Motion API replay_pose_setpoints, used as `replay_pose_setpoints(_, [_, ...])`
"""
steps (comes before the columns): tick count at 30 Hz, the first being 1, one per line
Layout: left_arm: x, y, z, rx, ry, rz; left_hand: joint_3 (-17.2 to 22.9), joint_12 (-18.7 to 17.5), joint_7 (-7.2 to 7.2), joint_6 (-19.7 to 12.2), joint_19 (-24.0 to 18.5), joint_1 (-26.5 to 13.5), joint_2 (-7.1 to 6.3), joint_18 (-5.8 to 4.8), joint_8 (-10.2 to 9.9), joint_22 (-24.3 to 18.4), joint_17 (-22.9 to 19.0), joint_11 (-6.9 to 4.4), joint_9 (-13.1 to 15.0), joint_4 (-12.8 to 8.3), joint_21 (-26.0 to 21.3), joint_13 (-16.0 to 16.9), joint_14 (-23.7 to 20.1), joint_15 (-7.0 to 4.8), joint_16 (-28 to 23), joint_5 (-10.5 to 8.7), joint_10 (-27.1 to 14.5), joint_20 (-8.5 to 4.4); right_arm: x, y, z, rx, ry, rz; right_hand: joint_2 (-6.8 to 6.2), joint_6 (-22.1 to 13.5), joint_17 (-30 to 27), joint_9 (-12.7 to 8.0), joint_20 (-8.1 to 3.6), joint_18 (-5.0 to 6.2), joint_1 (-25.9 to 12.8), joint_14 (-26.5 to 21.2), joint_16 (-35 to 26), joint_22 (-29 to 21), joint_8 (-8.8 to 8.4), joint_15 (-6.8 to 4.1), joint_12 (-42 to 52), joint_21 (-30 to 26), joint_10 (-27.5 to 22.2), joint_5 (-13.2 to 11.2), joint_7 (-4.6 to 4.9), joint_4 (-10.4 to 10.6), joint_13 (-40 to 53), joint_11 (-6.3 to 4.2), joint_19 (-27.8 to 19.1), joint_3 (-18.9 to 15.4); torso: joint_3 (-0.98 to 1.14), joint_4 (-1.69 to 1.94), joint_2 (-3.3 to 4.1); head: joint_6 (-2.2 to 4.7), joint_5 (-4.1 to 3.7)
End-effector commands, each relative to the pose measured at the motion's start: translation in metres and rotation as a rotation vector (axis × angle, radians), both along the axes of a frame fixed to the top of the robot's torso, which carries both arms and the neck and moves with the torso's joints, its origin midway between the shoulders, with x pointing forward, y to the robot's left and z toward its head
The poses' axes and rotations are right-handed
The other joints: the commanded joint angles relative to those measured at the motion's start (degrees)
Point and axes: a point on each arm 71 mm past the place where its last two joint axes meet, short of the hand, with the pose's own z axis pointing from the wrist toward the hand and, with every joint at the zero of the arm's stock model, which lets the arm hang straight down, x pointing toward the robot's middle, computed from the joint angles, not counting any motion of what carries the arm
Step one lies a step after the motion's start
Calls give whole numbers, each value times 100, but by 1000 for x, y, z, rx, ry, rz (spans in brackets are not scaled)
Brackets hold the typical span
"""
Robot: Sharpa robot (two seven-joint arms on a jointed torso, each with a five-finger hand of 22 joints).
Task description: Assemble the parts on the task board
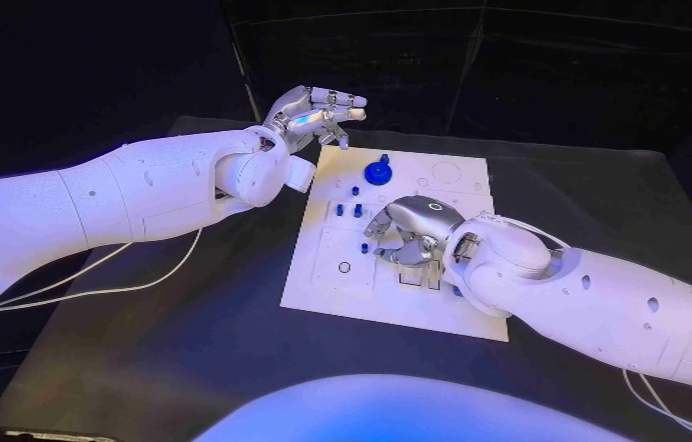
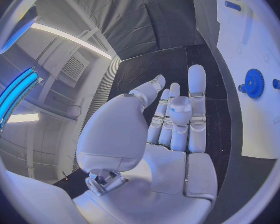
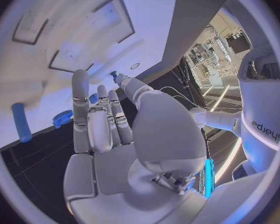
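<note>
White and flat, the task board (image 1: 378,282) is lying in the middle of the black desk (image 1: 173,362). A blue gear (image 1: 378,171) is sitting on the board's far half, and the left wrist view is showing the same gear (image 2: 254,83) with a small blue round piece (image 2: 276,83) just beside it. Several small blue pegs (image 1: 348,209) are standing near the board's centre.

The left robot hand (image 1: 315,114) is hanging above the board's far left corner, apart from the parts; its fingers (image 2: 197,109) are lying loosely side by side and holding nothing.

The right robot hand (image 1: 410,232) is reaching down over the middle of the board, beside the recessed outlines (image 1: 421,275). In the right wrist view its fingers (image 3: 80,104) are stretching toward the board, a fingertip is sitting at a small blue part (image 3: 114,75), and a blue cylinder (image 3: 20,121) and the same gear (image 3: 63,117) are lying near. I cannot tell whether this hand is pinching anything.
</note>
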Motion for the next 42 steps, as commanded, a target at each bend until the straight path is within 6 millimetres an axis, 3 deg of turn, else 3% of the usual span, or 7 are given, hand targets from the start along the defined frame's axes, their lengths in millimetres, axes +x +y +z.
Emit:
replay_pose_setpoints(1, [0, 1, 1, -4, -1, -7, -9, 27, 13, -52, 10, 35, 30, 80, 21, 8, 7, 4, 4, -16, 15, 9, 27, 5, 31, -21, -35, 28, -3, -11, 8, 18, -22, -26, -12, -7, -12, 3, 44, 32, 6, 213, 3, -8, -25, 40, -11, -33, -40, 41, -3, 10, -5, -12, 7, -33, -4, -13, -9, 45, -44])
replay_pose_setpoints(7, [-1, 3, 1, -4, -2, -5, -9, 27, 13, -52, 10, 35, 30, 80, 21, 8, 7, 4, 4, -16, 15, 9, 27, 5, 31, -21, -35, 28, 1, -37, 23, 26, 13, -120, 40, 47, -58, 16, 49, 35, -42, 203, -20, -12, 9, 38, 47, -35, 5, 65, -5, 62, 7, -22, 4, -60, 2, -38, -17, 119, -153])
replay_pose_setpoints(8, [-1, 4, 1, -4, -2, -5, -10, 28, 13, -53, 10, 34, 29, 80, 22, 9, 2, 4, 4, -16, 15, 9, 26, 5, 29, -21, -37, 28, 6, -46, 29, 21, 17, -156, 29, 34, -95, 13, 51, 35, -65, 194, -40, -15, 3, 40, 49, -39, -10, 67, -5, 76, 4, -18, -3, -79, -2, -27, -17, 165, -239])
replay_pose_setpoints(20, [-1, 5, 1, -4, -2, -5, -15, 31, 15, -59, 9, 28, 26, 80, 23, 9, -23, 7, 3, -14, 15, 8, 17, 7, 19, -22, -44, 30, 28, -84, 51, -51, 13, -246, 5, -338, -467, -12, 102, 35, -1, 94, -277, -92, -67, 94, -58, -159, -572, -45, 33, 67, -16, 54, -98, -345, -4, -11, -5, 346, -565])
replay_pose_setpoints(23, [-1, 5, 1, -4, -1, -7, -15, 31, 15, -59, 9, 28, 26, 80, 23, 9, -23, 7, 3, -14, 15, 8, 17, 7, 19, -22, -44, 30, 31, -84, 50, -104, -22, -228, -4, -340, -465, -6, 106, 36, 11, 98, -276, -101, -56, 97, -44, -170, -599, -55, 33, 63, -11, 57, -98, -395, 3, -24, -8, 367, -578])
replay_pose_setpoints(35, [0, 3, 0, -5, -1, -11, -15, 31, 15, -59, 9, 28, 26, 80, 23, 9, -23, 7, 3, -14, 15, 8, 17, 7, 19, -22, -44, 30, 39, -78, 42, -187, 7, -203, 12, -340, -501, -1, 107, 38, 41, 95, -297, -115, -48, 93, -6, -187, -609, -59, 19, 60, -4, 47, -99, -455, -11, 13, -5, 358, -630])
replay_pose_setpoints(42, [0, 3, 0, -5, -1, -10, -15, 31, 15, -59, 9, 28, 26, 80, 23, 9, -23, 7, 3, -14, 15, 8, 17, 7, 19, -22, -44, 30, 42, -74, 37, -215, 39, -195, 82, -288, -519, 11, 97, 40, 90, 96, -310, -133, -19, 80, 89, -208, -538, -39, 11, 63, 7, 33, -96, -510, 3, -13, -6, 344, -624])
